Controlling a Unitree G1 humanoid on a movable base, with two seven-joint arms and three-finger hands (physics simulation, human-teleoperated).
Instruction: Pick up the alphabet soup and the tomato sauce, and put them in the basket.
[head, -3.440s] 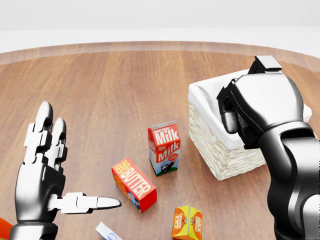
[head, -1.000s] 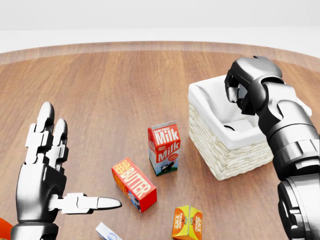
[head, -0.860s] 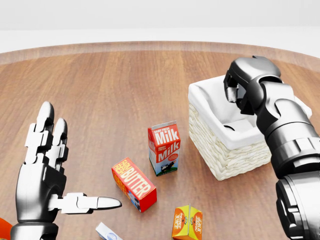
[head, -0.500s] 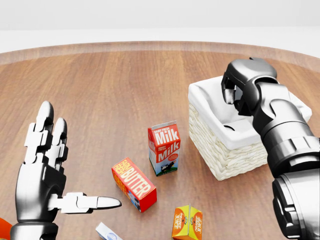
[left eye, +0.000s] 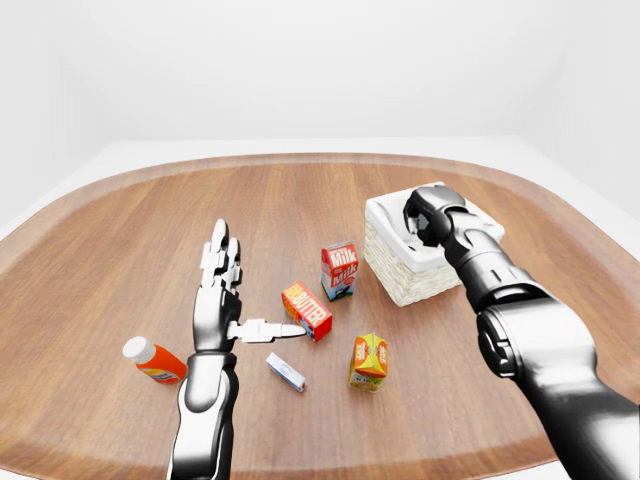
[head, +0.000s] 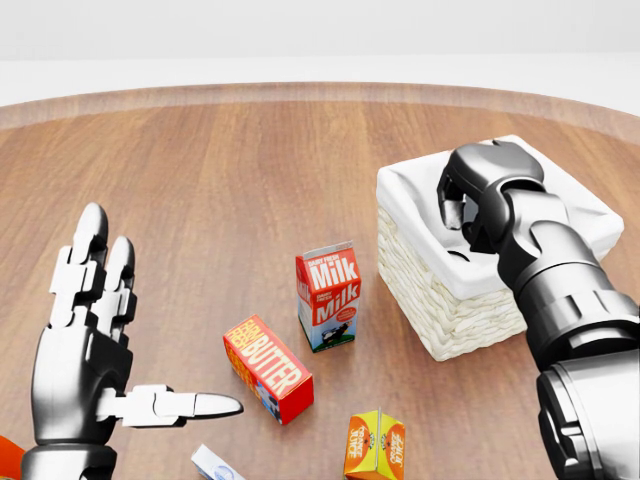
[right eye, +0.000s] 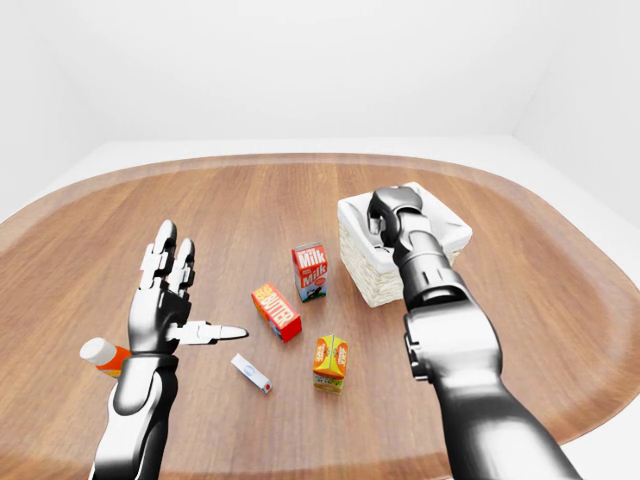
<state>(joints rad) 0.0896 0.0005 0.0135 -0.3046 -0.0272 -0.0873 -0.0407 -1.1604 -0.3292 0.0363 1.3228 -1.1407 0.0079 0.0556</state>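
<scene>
Reaching lower into basket (head: 455, 310) than moment ago, right hand (head: 468, 200) curled, contents hidden, cannot tell if grasping; left hand (head: 95, 330) spread, released, unmoved; soup and sauce cans not visible on bench (head: 220, 170); likely drop underway.

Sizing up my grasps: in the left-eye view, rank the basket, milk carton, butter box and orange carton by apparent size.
1. Basket, clearly largest.
2. Milk carton.
3. Butter box and orange carton look about alike; the orange carton sits nearer the camera, so no ranking.
</scene>
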